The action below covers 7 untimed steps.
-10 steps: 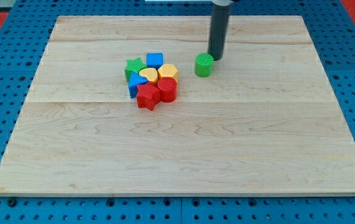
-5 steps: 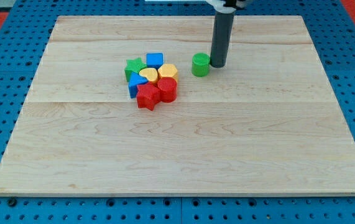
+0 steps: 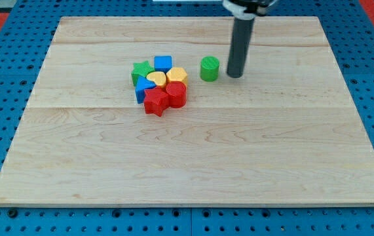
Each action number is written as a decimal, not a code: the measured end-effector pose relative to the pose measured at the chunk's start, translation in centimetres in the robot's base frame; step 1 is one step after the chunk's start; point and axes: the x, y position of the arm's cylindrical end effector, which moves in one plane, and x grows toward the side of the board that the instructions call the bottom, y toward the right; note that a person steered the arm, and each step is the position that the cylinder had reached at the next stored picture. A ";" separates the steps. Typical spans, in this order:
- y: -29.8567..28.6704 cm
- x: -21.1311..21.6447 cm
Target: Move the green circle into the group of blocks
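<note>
So far we have no pincer to open or close, our tip (image 3: 235, 75) sits just right of the green circle (image 3: 209, 68), which stands apart from the group of blocks (image 3: 159, 84) in the upper centre.

Colours on the pale wood tabletop (image 3: 252, 164)

A green circle (image 3: 209, 68), green star (image 3: 140, 69), blue cube (image 3: 163, 63), yellow heart (image 3: 156, 80) and red blocks (image 3: 165, 97) are seen.

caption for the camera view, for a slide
My tip stands just right of the green circle, a gap between them; the group of blocks sits further left.
</note>
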 end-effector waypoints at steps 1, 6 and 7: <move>-5.4 -0.8; -3.8 -6.2; -5.6 -5.0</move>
